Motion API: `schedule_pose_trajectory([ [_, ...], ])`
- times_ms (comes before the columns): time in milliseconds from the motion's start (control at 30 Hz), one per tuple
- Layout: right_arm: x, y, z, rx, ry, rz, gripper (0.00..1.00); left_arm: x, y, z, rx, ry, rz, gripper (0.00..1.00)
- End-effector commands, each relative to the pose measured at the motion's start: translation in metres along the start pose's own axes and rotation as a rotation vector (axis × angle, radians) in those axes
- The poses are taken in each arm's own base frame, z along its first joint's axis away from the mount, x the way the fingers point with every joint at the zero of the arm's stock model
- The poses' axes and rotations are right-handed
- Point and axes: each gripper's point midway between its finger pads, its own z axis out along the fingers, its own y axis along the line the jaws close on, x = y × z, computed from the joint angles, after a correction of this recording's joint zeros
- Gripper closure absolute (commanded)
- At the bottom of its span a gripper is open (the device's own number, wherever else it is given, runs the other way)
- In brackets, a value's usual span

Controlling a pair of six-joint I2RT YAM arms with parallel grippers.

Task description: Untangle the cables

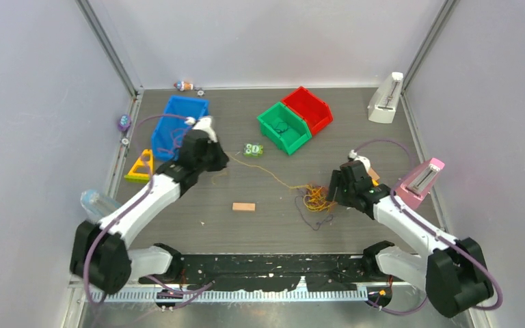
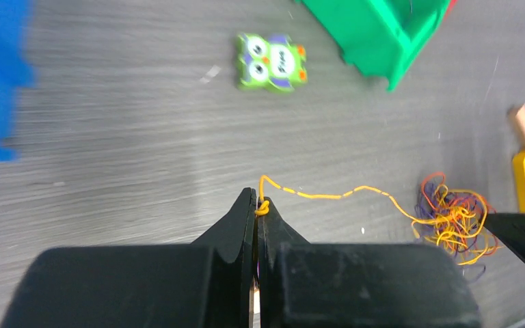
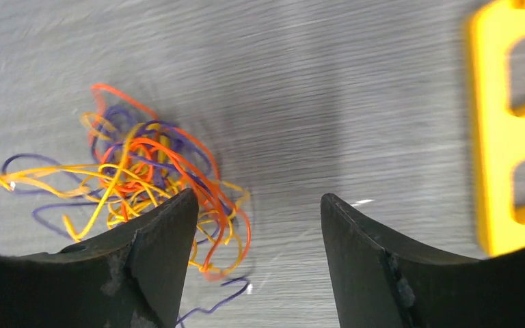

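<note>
- grey, wood-grained tabletop [image 1: 246, 232] carries everything; the cables [image 1: 316, 198] lie on it as a loose nest of thin orange, yellow, red and dark purple wire, right of centre and just in front of the right arm's wrist.
- the left arm reaches forward and inward from its base, elbow bent, with its wrist near the blue bin [image 1: 178, 123].
- the left pincer [image 2: 256, 205] is pressed together, its black fingers nipping a small loop at the end of one orange strand [image 2: 328, 196]; that strand runs in a wavy line from the tips across to the nest.
- the right arm sits low and folded, forearm pointing toward the middle, wrist over the right edge of the nest.
- the right pincer [image 3: 258, 198] is spread with nothing between its fingers; one finger overlaps the rim of the tangle, the other is over bare tabletop. i can't tell whether it touches the wires.
- those fingers are matte black, curved and tapered, scuffed pale along the inner edges.
- a flat green owl toy [image 2: 271, 63] lies beyond the strand, near a glossy green bin [image 1: 284, 128] and a red bin [image 1: 307, 108].
- a small wooden block [image 1: 243, 206] lies between the arms, and a yellow plastic frame [image 3: 495, 137] lies just right of the right pincer.
</note>
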Motion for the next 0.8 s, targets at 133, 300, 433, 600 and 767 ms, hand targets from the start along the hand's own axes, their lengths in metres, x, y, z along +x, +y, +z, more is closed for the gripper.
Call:
schedule_pose_trajectory([
  [133, -0.036, -0.020, -0.019, 0.011, -0.168, 0.122, 0.29, -0.037, 0.020, -0.053, 0.013, -0.198, -0.066, 1.00],
  [300, -0.051, 0.000, -0.035, -0.089, -0.176, 0.020, 0.09, -0.039, 0.001, -0.057, 0.103, -0.167, -0.040, 1.00],
  [433, -0.049, 0.052, -0.051, -0.345, -0.165, -0.120, 0.04, -0.041, -0.011, -0.059, 0.161, -0.145, -0.021, 1.00],
  [600, -0.031, 0.091, -0.043, -0.338, -0.093, -0.287, 0.05, -0.043, -0.007, -0.066, 0.131, -0.148, 0.004, 1.00],
  [767, -0.029, 0.110, -0.021, -0.220, -0.071, -0.359, 0.05, -0.046, -0.002, -0.073, 0.105, -0.165, 0.014, 1.00],
])
